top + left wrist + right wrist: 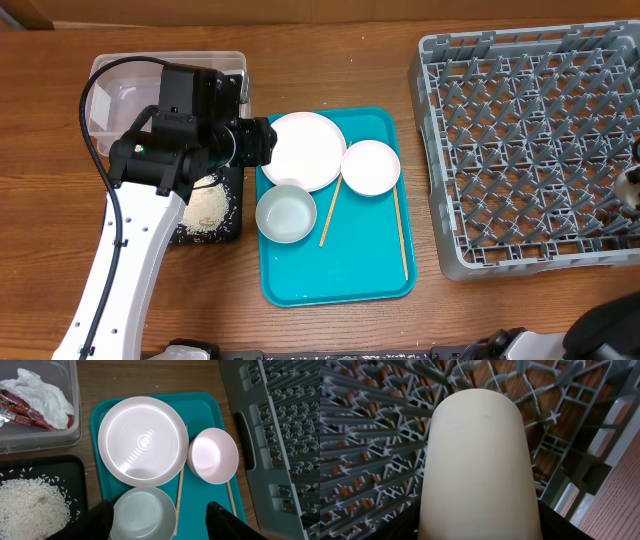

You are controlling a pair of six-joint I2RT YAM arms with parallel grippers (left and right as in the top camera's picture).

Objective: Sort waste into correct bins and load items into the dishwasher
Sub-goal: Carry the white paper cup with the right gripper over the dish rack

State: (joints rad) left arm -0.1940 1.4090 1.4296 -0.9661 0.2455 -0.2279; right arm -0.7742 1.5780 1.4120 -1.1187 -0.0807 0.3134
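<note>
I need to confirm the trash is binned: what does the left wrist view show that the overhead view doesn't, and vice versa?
Only the left wrist view: the crumpled napkin and red wrapper lying in the clear tub; overhead, the left arm hides them. Only overhead: most of the dish rack and both chopsticks' lower ends. Both: the plate and two bowls on the teal tray, rice in the black tray.

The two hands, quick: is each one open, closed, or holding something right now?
Left hand: open, holding nothing.
Right hand: closed on the small white cup, over the grey dish rack.
</note>
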